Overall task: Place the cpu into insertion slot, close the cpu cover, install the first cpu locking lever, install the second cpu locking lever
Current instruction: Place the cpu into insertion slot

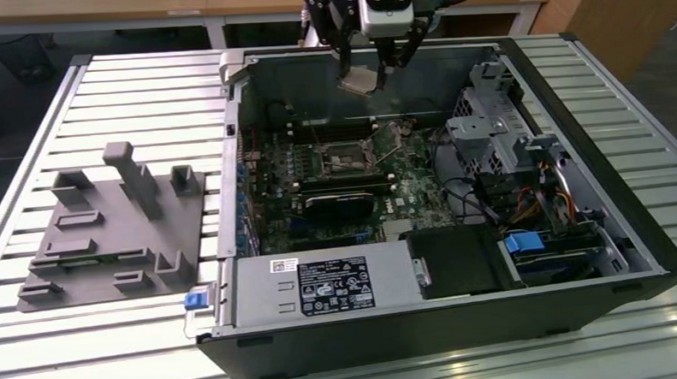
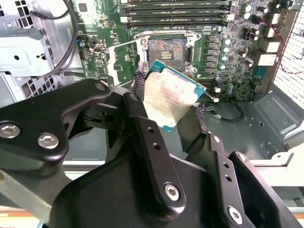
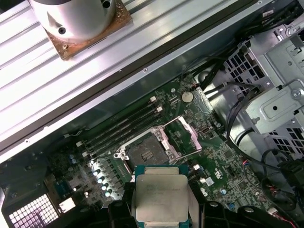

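My gripper (image 1: 364, 72) hangs over the far wall of the open computer case, shut on the cpu (image 1: 359, 80). The cpu is a flat square chip with a silvery top, tilted in the exterior view and held by its edges between the black fingers (image 2: 137, 109). In both wrist views the cpu (image 2: 171, 97) (image 3: 161, 197) is above and short of the insertion slot (image 2: 166, 50) (image 3: 145, 153). The slot (image 1: 347, 161) lies bare on the green board, its dark pin field showing. The cpu cover (image 3: 183, 137) (image 2: 124, 61) stands flipped open beside it.
The case (image 1: 650, 253) lies on a slatted metal table. Memory slots (image 3: 123, 128) run beside the socket. A power supply (image 1: 319, 284), a drive cage (image 1: 490, 131) and cables (image 1: 545, 202) crowd the case. A grey fixture block (image 1: 111, 225) sits at the exterior view's left.
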You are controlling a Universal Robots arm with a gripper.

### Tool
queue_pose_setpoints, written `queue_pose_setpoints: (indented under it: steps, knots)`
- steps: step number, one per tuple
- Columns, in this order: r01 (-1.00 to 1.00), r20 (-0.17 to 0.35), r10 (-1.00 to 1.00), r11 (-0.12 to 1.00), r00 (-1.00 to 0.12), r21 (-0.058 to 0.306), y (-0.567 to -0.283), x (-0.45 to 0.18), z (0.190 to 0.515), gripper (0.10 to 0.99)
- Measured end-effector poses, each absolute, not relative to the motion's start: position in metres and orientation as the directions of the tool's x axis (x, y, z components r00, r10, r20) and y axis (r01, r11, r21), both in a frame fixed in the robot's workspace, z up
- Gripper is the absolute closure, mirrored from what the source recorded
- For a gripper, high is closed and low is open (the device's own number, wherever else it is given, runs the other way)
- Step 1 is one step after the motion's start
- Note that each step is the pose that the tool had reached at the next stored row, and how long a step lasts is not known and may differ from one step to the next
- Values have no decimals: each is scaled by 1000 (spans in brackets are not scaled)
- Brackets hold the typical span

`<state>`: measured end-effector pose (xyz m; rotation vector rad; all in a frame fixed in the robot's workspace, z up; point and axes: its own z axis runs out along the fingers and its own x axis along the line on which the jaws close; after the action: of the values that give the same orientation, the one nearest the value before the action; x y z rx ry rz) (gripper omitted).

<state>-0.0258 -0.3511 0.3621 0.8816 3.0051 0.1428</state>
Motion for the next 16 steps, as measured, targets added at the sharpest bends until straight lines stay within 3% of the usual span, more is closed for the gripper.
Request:
queue_pose_setpoints:
  steps: [16]
  knots:
    - [579, 19, 580, 810, -815, 89, -351, -26, 362, 557]
